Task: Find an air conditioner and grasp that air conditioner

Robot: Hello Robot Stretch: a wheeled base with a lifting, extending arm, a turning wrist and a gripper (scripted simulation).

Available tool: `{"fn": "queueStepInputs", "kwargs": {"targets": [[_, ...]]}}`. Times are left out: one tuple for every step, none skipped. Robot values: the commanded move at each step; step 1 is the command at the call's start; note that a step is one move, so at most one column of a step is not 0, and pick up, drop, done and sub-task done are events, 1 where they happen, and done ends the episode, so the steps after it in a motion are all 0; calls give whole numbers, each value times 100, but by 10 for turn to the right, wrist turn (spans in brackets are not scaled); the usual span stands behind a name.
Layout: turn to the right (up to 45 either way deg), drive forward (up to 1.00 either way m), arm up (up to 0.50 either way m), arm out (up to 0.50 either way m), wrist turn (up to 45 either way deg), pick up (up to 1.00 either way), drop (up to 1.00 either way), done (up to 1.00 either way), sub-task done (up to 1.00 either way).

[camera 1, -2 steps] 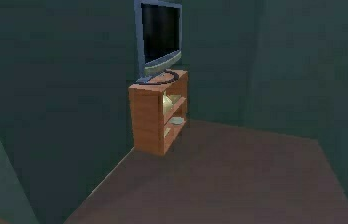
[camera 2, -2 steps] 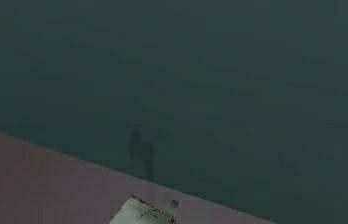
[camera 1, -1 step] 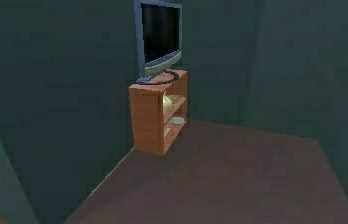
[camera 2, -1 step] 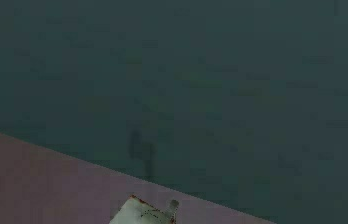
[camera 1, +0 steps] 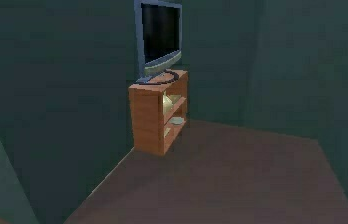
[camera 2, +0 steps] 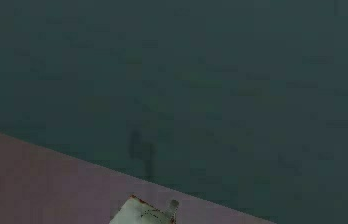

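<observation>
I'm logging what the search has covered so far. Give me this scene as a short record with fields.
room: corner of dark teal walls, brown floor
furniture: wooden shelf stand in the corner
on stand: flat-screen television, screen dark
shelves: small pale items, too small to identify
arm side view: pale boxy thing at the bottom edge, not identifiable

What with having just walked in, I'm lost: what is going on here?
A wheeled robot seems to be searching a room for an air conditioner. Ahead, in a corner of dark teal walls, a black flat-screen television stands on an orange-brown wooden shelf unit. Beside the robot lie plain teal wall and brownish-purple floor, plus a small pale shape I cannot identify.
</observation>
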Motion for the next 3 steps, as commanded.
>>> {"fn": "queueStepInputs", "kwargs": {"targets": [[0, 0, 0, 0, 450, 0, 0, 0, 0], [0, 0, 0, 0, 450, 0, 0, 0, 0], [0, 0, 0, 0, 180, 0, 0, 0, 0]]}}
